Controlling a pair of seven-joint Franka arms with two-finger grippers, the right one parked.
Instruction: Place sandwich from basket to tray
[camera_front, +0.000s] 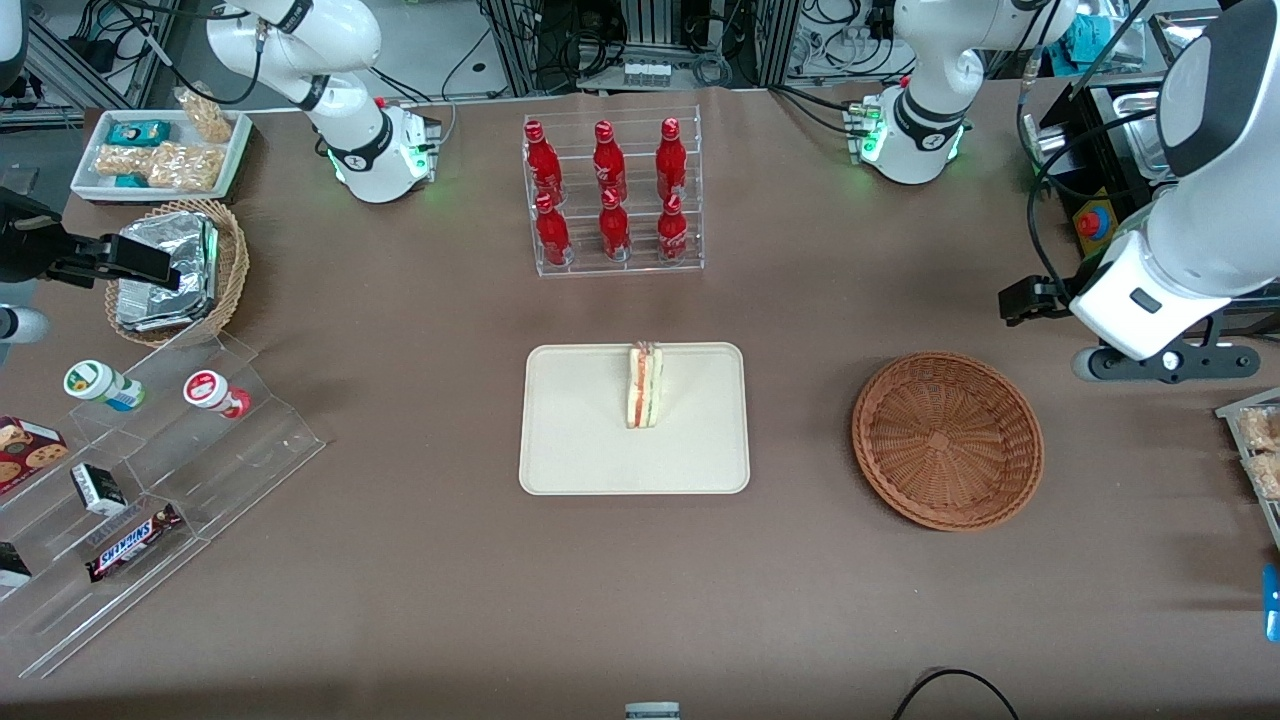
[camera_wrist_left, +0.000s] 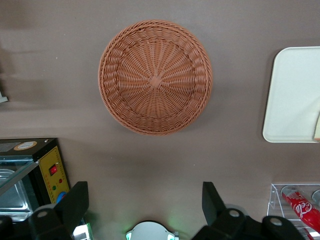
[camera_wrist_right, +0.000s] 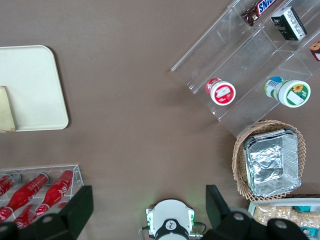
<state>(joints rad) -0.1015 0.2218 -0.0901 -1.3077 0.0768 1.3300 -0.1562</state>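
The sandwich (camera_front: 645, 385) stands on its edge on the cream tray (camera_front: 560, 440), near the tray's edge that is farther from the front camera. The reddish-brown wicker basket (camera_front: 947, 440) is empty and sits beside the tray, toward the working arm's end. My left gripper (camera_front: 1025, 300) hangs high above the table, farther from the front camera than the basket. It is open and empty. The left wrist view shows the empty basket (camera_wrist_left: 155, 77), the tray (camera_wrist_left: 295, 95), a sliver of the sandwich (camera_wrist_left: 317, 131) and the gripper (camera_wrist_left: 145, 200) with its fingertips (camera_wrist_left: 75, 202) wide apart.
A clear rack of red bottles (camera_front: 612, 195) stands farther from the front camera than the tray. Toward the parked arm's end are a tan basket of foil packets (camera_front: 180, 270), a white snack tray (camera_front: 160, 150) and an acrylic shelf (camera_front: 150, 470). A box with a red button (camera_front: 1090, 222) is near the gripper.
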